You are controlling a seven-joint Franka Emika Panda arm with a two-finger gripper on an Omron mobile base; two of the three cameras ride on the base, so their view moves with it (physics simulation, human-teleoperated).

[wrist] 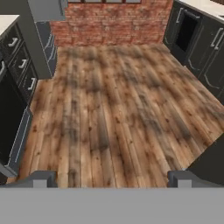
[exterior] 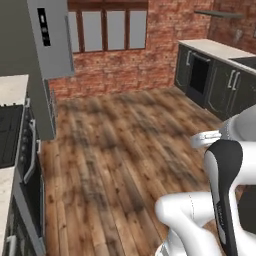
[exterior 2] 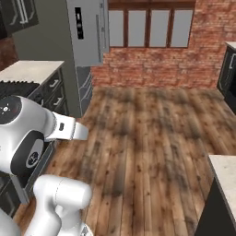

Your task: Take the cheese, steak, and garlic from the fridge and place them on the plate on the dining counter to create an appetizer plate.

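Gripper [wrist: 111, 178] over bare wooden floor [wrist: 118, 105], tips far apart at the bottom of the hand view, jaws wide, nothing between them

Fridge [exterior: 50, 37] at far left of the left base view, tall grey body, door with black panel and long vertical bar handle; door stands swung out from the body, the inside not readable from here. Same fridge [exterior 2: 87, 32] in the right base view, upper left, against the brick wall [exterior 2: 156, 64] with the window [exterior 2: 147, 25] beside it

Cheese, steak, garlic, plate: cannot make any of them out

Beige speckled counter corner [exterior 2: 226, 177] at lower right of the right base view, dark base under it; can't tell if this is the dining counter

Stove [exterior: 10, 132] and dark drawer cabinets [wrist: 19, 65] along the left side, near the fridge. Dark cabinets with a beige top [exterior: 215, 75] along the right wall, well apart from the fridge

Arm [exterior 2: 32, 133] folded low near the base, white links, dark joints
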